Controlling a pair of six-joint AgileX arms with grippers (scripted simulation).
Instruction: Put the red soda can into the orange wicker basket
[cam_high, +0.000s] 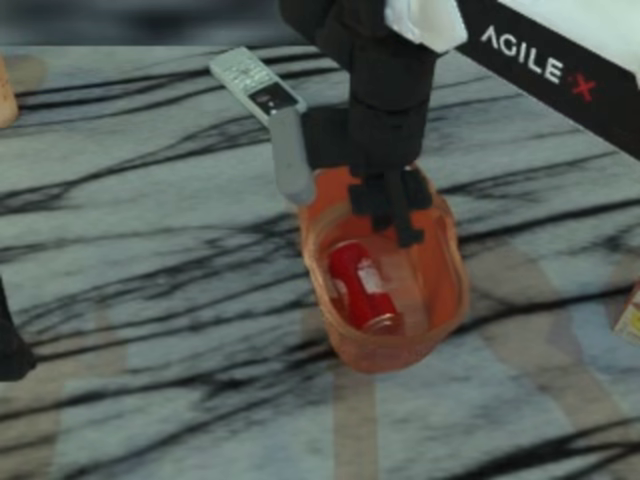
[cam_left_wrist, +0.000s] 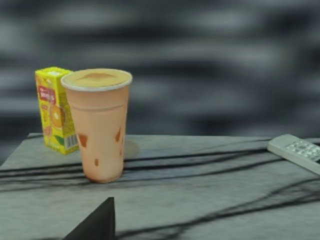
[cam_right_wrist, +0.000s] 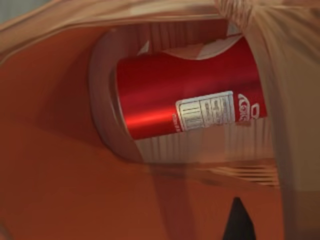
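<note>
The red soda can (cam_high: 362, 285) lies on its side inside the orange wicker basket (cam_high: 455, 300), near the middle of the table. My right gripper (cam_high: 392, 210) hangs over the basket's far rim, just above the can and apart from it. It is closed on the rim and holds the basket. The right wrist view looks down into the basket's wall (cam_right_wrist: 60, 175), with the can (cam_right_wrist: 185, 100) and its white label below; one dark fingertip (cam_right_wrist: 237, 220) shows. My left gripper (cam_high: 10, 345) is parked at the table's left edge, open, with one fingertip (cam_left_wrist: 97, 222) in its own view.
A grey remote control (cam_high: 262, 105) lies just behind the basket to the left, also seen as the remote (cam_left_wrist: 297, 150). A tan lidded cup (cam_left_wrist: 98, 125) and a yellow juice box (cam_left_wrist: 54, 110) stand at the far left. A small box (cam_high: 630, 315) sits at the right edge.
</note>
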